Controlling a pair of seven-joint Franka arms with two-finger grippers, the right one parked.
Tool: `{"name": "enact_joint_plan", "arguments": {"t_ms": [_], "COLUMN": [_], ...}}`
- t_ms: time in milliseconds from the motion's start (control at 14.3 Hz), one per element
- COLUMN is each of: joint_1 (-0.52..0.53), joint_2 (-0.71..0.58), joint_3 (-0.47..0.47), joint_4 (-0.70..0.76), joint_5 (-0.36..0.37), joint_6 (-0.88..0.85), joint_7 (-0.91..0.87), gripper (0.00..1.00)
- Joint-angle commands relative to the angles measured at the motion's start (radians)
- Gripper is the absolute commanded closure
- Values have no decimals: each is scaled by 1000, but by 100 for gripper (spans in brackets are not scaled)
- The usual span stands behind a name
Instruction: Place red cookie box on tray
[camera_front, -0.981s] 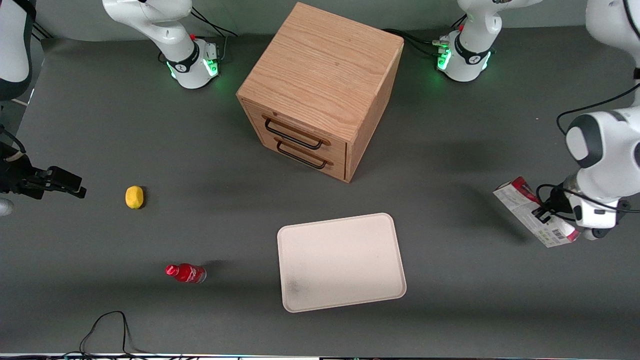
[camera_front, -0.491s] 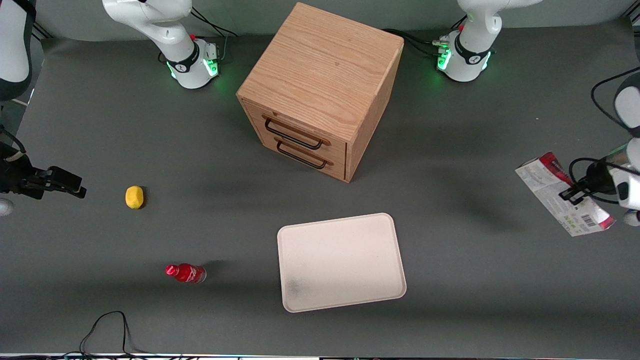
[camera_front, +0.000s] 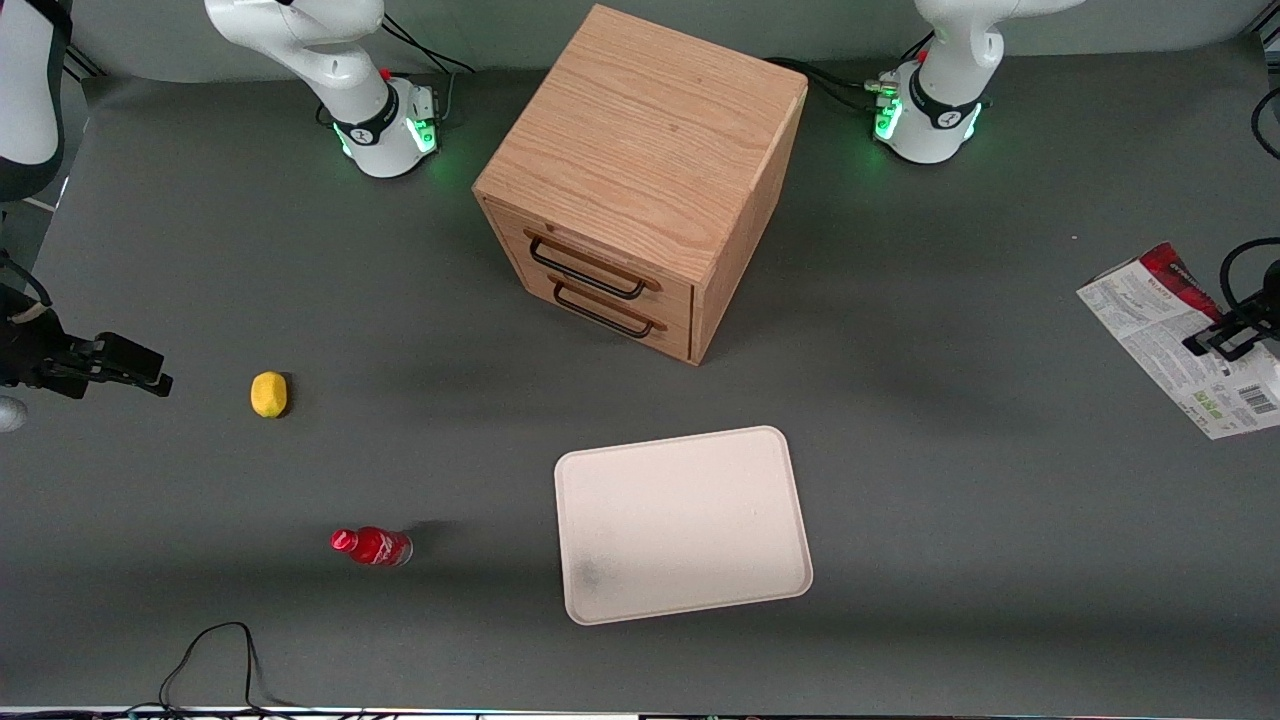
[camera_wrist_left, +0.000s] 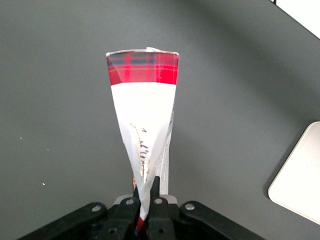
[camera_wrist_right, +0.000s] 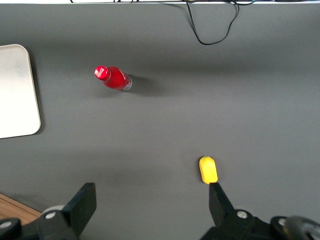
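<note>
Got my gripper (camera_wrist_left: 145, 200) pinching the red cookie box (camera_front: 1180, 335) by its thin edge, lifted off the table so I can swing it over to the tray (camera_front: 680, 522).

one red cookie box (camera_front: 1180, 335) clamped in the left pincer (camera_front: 1222, 337), one tray (camera_front: 683, 525) well apart from it, one drawer cabinet (camera_front: 640, 180), one red bottle (camera_front: 371, 546), one lemon (camera_front: 268, 393)

The arms are glossy white with dark joint bands, green-lit bases and black cables; the gripper (camera_wrist_left: 145, 207) is black.
</note>
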Motion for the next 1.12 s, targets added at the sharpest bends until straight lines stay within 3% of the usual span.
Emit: {"name": "enact_joint_plan", "arguments": {"t_ms": [0,491,1051], "joint_1": [-16,-180,-405], "joint_2": [7,104,295], "joint_3": [4,4,4], "joint_4": [16,109,339], "joint_5": [8,6,12], "joint_6": [-8,-5,-6], "joint_7": [17,16,8], "gripper": [100,100,100]}}
